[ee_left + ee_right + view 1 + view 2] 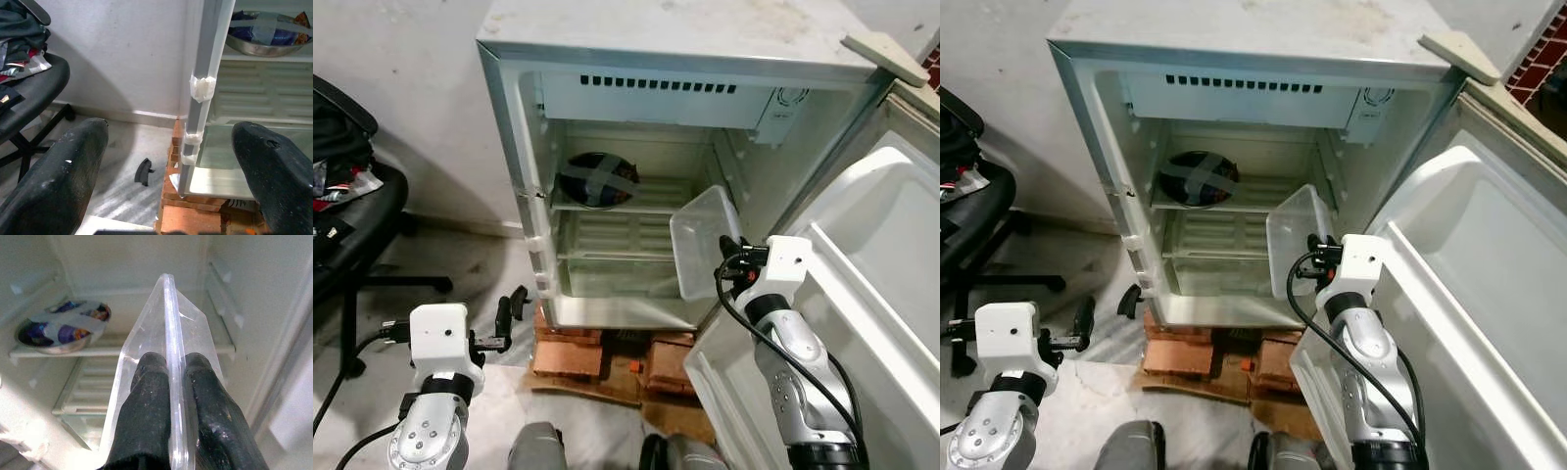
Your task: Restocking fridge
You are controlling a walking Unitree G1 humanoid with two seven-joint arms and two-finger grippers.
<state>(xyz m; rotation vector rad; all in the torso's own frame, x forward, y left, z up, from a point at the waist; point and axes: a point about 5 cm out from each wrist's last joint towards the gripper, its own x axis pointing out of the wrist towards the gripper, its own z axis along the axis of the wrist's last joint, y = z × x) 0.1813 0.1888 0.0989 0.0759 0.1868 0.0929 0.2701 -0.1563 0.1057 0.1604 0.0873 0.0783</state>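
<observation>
The small fridge (675, 39) stands open on bricks, its door (891, 294) swung out to the right. My right gripper (724, 257) is shut on the rim of a clear plastic container (703, 240), held tilted at the fridge's right opening. In the right wrist view both fingers (146, 396) pinch the container's edge (168, 333). A metal bowl (597, 179) of wrapped snacks, taped over, sits on the upper shelf at the left. My left gripper (509, 311) is open, low at the left, in front of the fridge's left wall (203, 73).
Bricks (570, 354) and a board support the fridge. A black office chair (352, 230) with clothes stands at the left. A small black part (143, 171) lies on the floor by the bricks. The lower shelf (607, 279) of the fridge is bare.
</observation>
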